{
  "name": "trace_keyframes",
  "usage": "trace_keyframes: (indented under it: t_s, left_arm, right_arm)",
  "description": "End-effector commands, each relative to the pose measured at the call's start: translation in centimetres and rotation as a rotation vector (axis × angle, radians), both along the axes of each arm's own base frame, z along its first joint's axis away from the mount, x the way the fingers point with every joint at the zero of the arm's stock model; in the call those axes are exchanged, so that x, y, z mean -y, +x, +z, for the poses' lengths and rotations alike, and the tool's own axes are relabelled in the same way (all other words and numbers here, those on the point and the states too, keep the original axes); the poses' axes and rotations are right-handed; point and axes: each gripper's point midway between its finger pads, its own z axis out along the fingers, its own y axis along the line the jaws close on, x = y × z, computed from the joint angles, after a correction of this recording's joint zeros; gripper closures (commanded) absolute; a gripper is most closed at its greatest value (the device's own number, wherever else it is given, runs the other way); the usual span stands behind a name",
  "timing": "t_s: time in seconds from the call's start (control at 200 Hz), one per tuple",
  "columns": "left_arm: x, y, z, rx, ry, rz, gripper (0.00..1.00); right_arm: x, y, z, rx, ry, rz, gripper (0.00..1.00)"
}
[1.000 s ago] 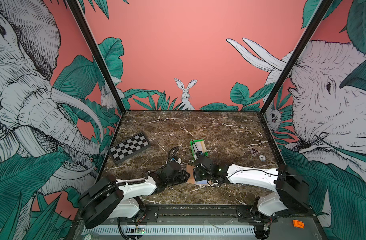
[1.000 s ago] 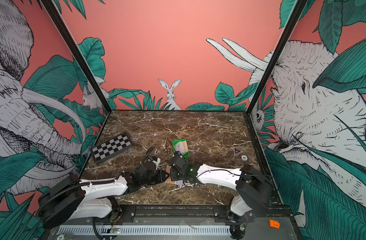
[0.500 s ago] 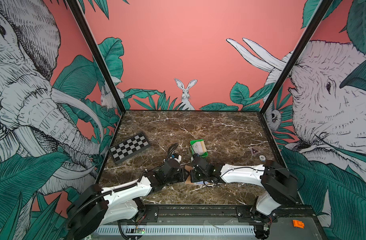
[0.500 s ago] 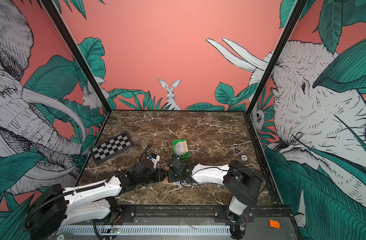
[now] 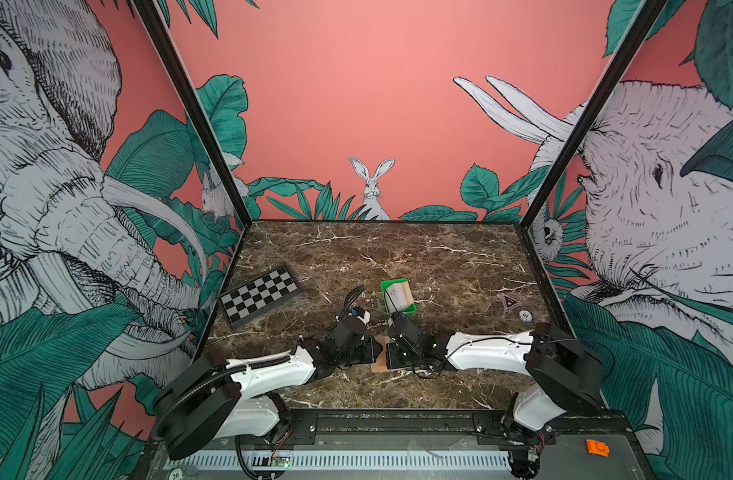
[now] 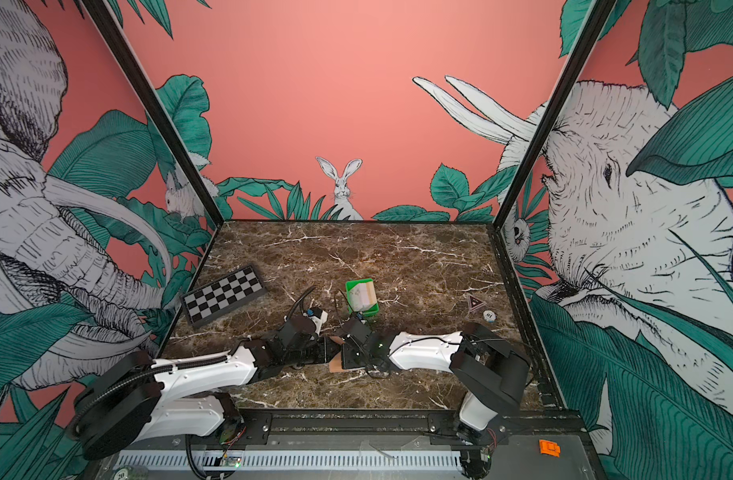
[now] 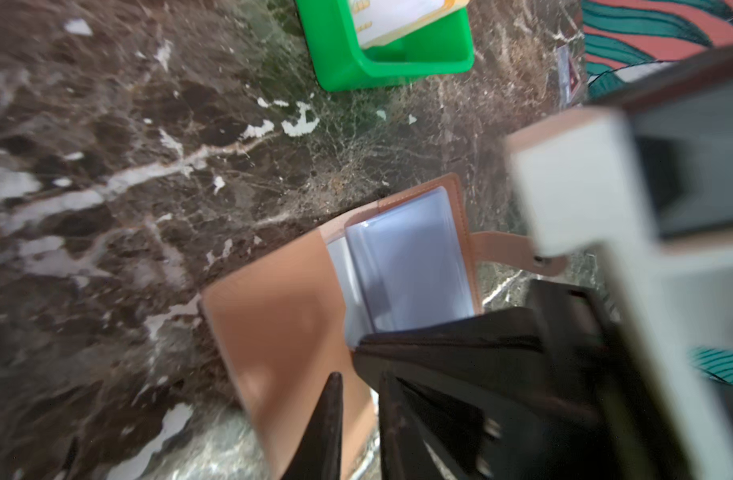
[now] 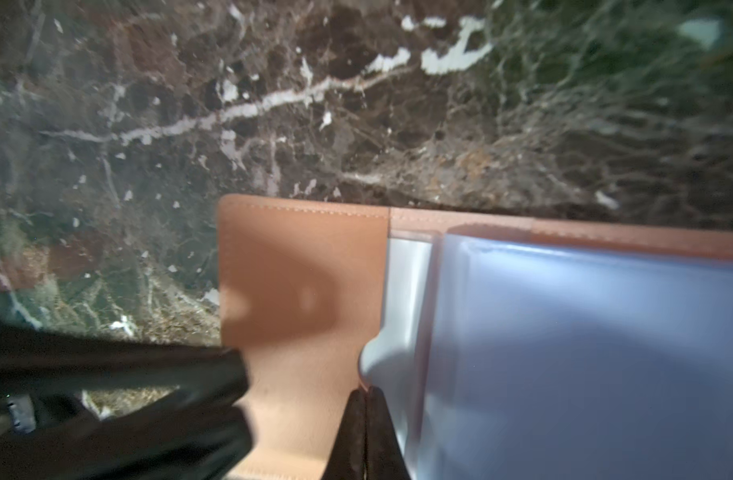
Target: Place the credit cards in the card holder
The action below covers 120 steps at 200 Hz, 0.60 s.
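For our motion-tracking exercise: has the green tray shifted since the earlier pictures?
No. In a top view the green tray sits where it did, with the same gap from the chessboard.

On my screen both top views are bright, evenly lit and sharp across the marble table (image 5: 398, 257) (image 6: 356, 257); shadows on it are faint and soft. The walls (image 5: 86, 208) stretch and splay toward the edges, a wide-lens effect. My left wrist feed is smeared: the green tray (image 7: 398, 62) and card holder (image 7: 281, 324) look soft, and a pale block (image 7: 572, 187) near the lens is far out of focus. On the right wrist feed the clear sleeves (image 8: 585, 353) blur with a pale sheen, and a dark shadow crosses the tan flap (image 8: 298, 257).
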Motion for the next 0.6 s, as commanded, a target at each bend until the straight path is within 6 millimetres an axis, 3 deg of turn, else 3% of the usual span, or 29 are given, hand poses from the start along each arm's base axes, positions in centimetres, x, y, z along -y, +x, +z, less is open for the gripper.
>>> trace_keyframes:
  t_s: [0.0, 0.19, 0.595]
  left_arm:
    - [1.1, 0.4, 0.2, -0.003, -0.036, -0.015, 0.81]
    - [0.5, 0.1, -1.8, -0.042, 0.020, -0.005, 0.82]
    - [-0.1, -0.1, -2.7, -0.042, 0.070, -0.020, 0.82]
  right_arm:
    - [0.3, 0.8, 1.8, 0.035, 0.041, -0.031, 1.00]
    - [2.2, 1.3, 2.0, 0.039, 0.004, -0.049, 0.97]
    - [5.9, 0.6, -1.9, -0.053, -0.133, -0.086, 0.98]
